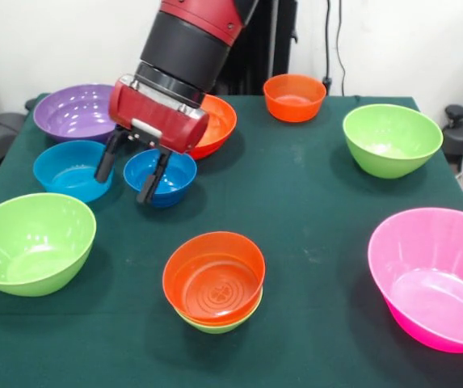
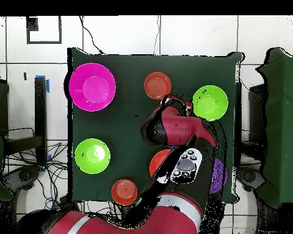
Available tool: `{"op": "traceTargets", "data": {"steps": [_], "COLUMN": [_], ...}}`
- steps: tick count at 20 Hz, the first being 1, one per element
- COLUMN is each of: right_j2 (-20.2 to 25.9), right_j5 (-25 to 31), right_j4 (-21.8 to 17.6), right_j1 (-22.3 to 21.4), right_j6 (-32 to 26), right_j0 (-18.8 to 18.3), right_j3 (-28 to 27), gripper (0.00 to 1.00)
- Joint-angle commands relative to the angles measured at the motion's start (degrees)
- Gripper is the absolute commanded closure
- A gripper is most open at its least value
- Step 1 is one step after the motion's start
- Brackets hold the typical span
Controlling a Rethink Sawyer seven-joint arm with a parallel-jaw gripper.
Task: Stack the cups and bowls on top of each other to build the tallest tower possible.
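The gripper [image 1: 126, 176] hangs high between the orange stack and the near-left lime green bowl, jaws spread wide and holding nothing. One finger [image 1: 152, 179] only lines up with the small blue bowl's near-left rim in the front view, while the other lines up with the gap between this bowl and the larger blue bowl [image 1: 72, 169] beside it. No rim sits between the jaws, which does not look like the set-up for a rim pinch; that is my reading, not something shown.

Take that small blue bowl as the landmark. In front of it, toward the camera, sits the tower [image 1: 214, 280]: an orange bowl nested in a lime green one, only two pieces visible from here, so the build looks barely begun. Behind the landmark lies a wide orange bowl [image 1: 217, 124], half hidden by the wrist. Farther back and to the left is the purple bowl [image 1: 76, 111]. Near-left is a big lime green bowl [image 1: 31, 242]. Well off to the right stand another lime green bowl [image 1: 392, 138] and the large pink bowl [image 1: 432, 275], and a small orange bowl [image 1: 295, 96] sits at the far edge of the table [image 1: 312, 210].

Overhead, the arm [image 2: 176, 131] covers the blue bowls entirely.
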Motion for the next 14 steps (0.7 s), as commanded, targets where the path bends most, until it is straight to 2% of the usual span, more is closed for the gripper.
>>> {"op": "traceTargets", "data": {"steps": [1, 14], "right_j2": [8.05, 4.15], "right_j5": [-2.81, -8.67], "right_j4": [-5.79, -5.91], "right_j1": [0.96, 6.35], "right_j6": [1.32, 4.03], "right_j0": [-1.01, -0.76], "right_j3": [5.35, 4.98], "gripper": [0.0, 0.0]}}
